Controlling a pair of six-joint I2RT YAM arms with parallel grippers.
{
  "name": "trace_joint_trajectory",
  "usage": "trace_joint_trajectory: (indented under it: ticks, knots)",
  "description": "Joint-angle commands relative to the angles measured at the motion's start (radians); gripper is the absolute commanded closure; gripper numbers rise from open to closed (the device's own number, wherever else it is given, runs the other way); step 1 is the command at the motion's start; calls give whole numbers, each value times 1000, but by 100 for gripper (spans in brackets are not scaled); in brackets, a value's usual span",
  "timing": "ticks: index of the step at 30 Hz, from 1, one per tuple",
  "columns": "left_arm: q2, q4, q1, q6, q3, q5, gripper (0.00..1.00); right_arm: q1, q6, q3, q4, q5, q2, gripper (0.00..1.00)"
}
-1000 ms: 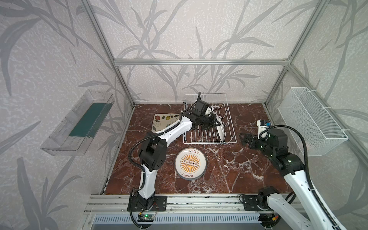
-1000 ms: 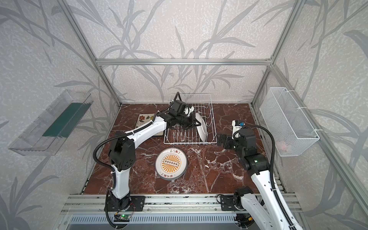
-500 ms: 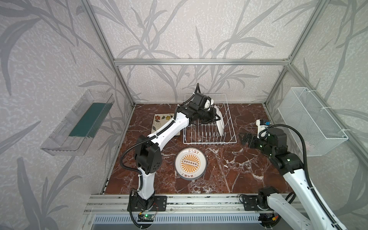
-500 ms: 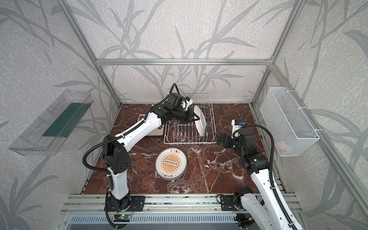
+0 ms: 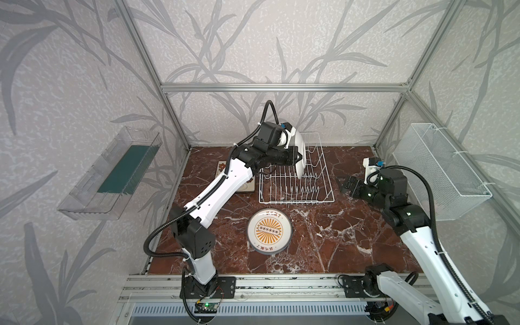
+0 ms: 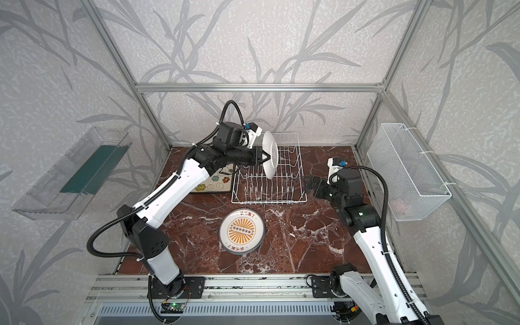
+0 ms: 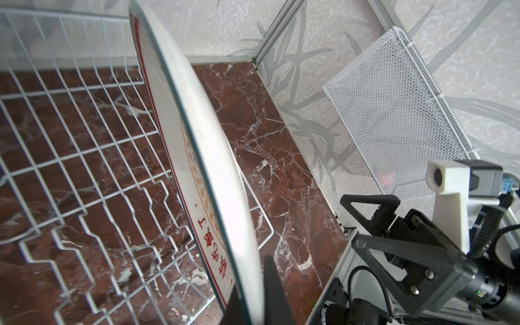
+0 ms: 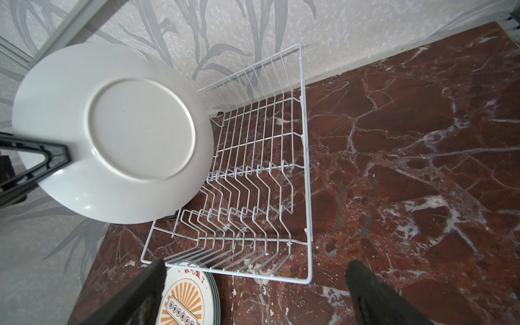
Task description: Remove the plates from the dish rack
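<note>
**Item 1: round white plate** (image 6: 270,154). It is on edge and raised above the dish rack (image 5: 297,201), with its plain back facing the right arm. It appears clear of the tines.

**Item 2: left gripper** (image 6: 264,158). The claw is pinched tight on the plate's rim, 1 finger on each face.

**Item 3: right gripper** (image 5: 347,184). The claw is spread wide and holds nothing. It hovers just beside the rack's right end.

**Item 4: rack contents.** No other plate shows among the tines, so this looks like the last 1.

**Item 5: unloaded stock.**
- A stack of sunburst plates (image 5: 268,230) lies face up on the marble table (image 5: 337,239) in front of the rack. The count is unclear.
- Square flowered plates (image 6: 209,184) lie to the rack's left, partly under the left arm.

**Step in hand:** lift-out, at the start of the carry.

**Next move calls for:**
- Clear the rack's front wall.
- Turn the plate flat, emblem up.
- Bring it to the open right gripper and let that close on it before letting go.
</note>
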Motion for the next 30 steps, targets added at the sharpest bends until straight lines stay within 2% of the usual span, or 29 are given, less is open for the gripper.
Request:
trace_joint_trajectory:
  ticks: [1, 4, 9, 12, 17, 21, 27, 30]
  knots:
    - [-72, -28, 3, 196, 28, -74, 100, -4, 50, 65, 31, -76, 51, 1]
    - [-117, -19, 1, 302, -12, -103, 100, -3, 68, 121, 26, -156, 121, 1]
    - [-260, 140, -6, 468, -223, -149, 100, 23, 75, 216, -9, -184, 193, 1]
    - [-340, 228, -7, 556, -338, -205, 100, 31, 113, 233, 5, -174, 205, 1]
    - [-401, 204, -8, 714, -411, -267, 100, 71, 163, 234, 56, -174, 232, 1]
    - [-469, 286, -10, 831, -546, -282, 100, 128, 163, 267, 63, -171, 267, 1]
    - [-522, 343, -14, 935, -639, -276, 100, 197, 164, 322, 52, -123, 301, 1]
    - [-537, 341, -16, 1003, -671, -250, 100, 237, 125, 373, -6, -65, 328, 1]
